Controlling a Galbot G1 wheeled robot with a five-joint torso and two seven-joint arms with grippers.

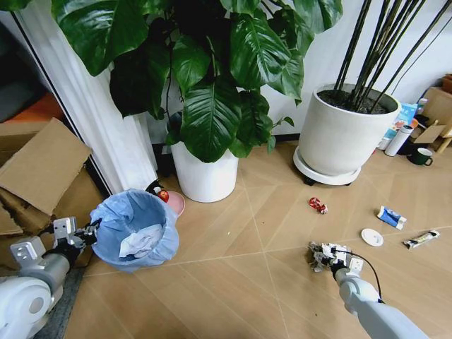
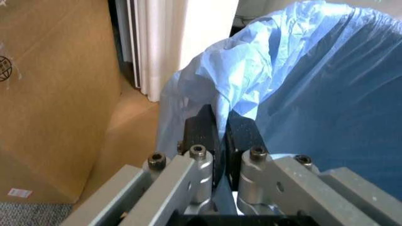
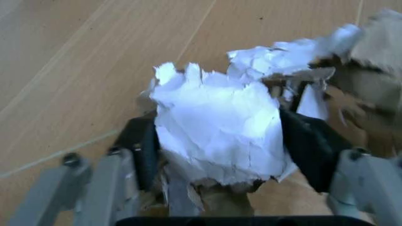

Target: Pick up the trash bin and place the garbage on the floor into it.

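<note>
Two grippers are working for me right now. My left gripper (image 1: pixel 90 229) is pinching the rim of the trash bin (image 1: pixel 135 229), with its fingers (image 2: pixel 204 127) squeezed tight on the blue bag that is folded over the edge. The bin is hanging to my left, tipped a little, near the white curtain (image 1: pixel 99 120) and the flat cardboard (image 1: pixel 42 166). Some white tissue (image 1: pixel 141 240) is already lying inside it.

My right gripper (image 1: pixel 319 256) is reaching down by the wooden floor (image 1: pixel 240 282) in front of me, to my right. It is closing around a crumpled ball of white and brown paper (image 3: pixel 220 132), with one dark pad on each side of the ball.

More garbage is lying on the floor past my right gripper. A crushed red can (image 1: pixel 318 205) is sitting near the big white plant pot (image 1: pixel 344 134). A round white lid (image 1: pixel 371 237) is lying farther right, with a blue and white wrapper (image 1: pixel 390 217) just behind it and a small tube (image 1: pixel 421 239) beside it. All of these are well apart from the bin.
</note>
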